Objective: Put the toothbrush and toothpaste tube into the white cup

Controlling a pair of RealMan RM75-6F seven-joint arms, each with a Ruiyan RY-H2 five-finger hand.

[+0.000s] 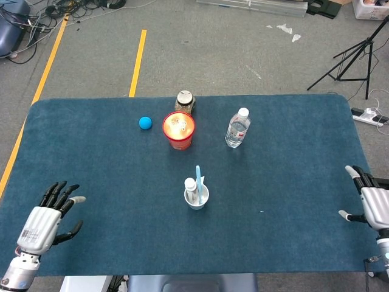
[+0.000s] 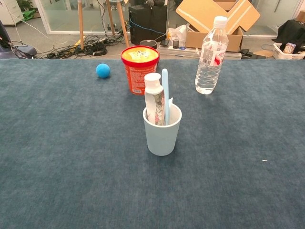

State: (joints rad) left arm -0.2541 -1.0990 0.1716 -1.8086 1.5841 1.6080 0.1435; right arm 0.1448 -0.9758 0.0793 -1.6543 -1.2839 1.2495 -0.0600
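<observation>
The white cup (image 1: 197, 198) (image 2: 162, 134) stands upright near the middle of the blue table. Inside it stand the light blue toothbrush (image 1: 197, 176) (image 2: 165, 93) and the toothpaste tube (image 1: 191, 187) (image 2: 154, 101) with its white cap up. My left hand (image 1: 47, 214) is at the table's front left corner, fingers spread, holding nothing. My right hand (image 1: 371, 201) is at the table's right edge, fingers apart and empty. Neither hand shows in the chest view.
A red tub (image 1: 179, 129) (image 2: 139, 67) stands behind the cup, with a jar (image 1: 185, 100) behind it and a blue ball (image 1: 145, 123) (image 2: 102, 70) to its left. A water bottle (image 1: 237, 128) (image 2: 210, 49) stands at the back right.
</observation>
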